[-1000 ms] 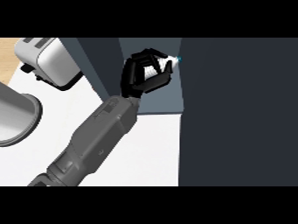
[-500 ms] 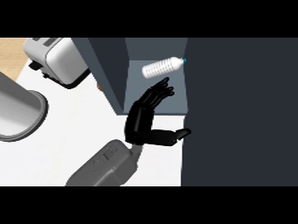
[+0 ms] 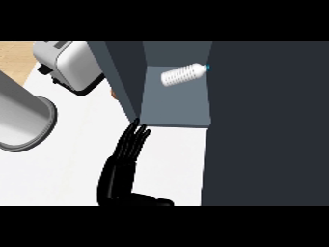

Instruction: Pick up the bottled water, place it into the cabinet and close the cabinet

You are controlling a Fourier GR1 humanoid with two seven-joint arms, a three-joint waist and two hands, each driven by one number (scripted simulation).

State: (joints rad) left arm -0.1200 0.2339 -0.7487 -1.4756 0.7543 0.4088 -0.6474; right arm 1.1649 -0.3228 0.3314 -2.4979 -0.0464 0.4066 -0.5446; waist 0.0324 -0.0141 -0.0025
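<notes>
The hand [image 3: 117, 177] is plain black all over. Its fingers [image 3: 132, 144] are long and slender with rounded tips, and a shorter, thicker black thumb [image 3: 153, 200] branches from its base.

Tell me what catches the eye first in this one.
The bottled water lies on its side inside the open cabinet, pale against the grey interior. Below it, a black hand with straight fingers points up toward the cabinet's lower left corner. A silver toaster stands at upper left.
</notes>
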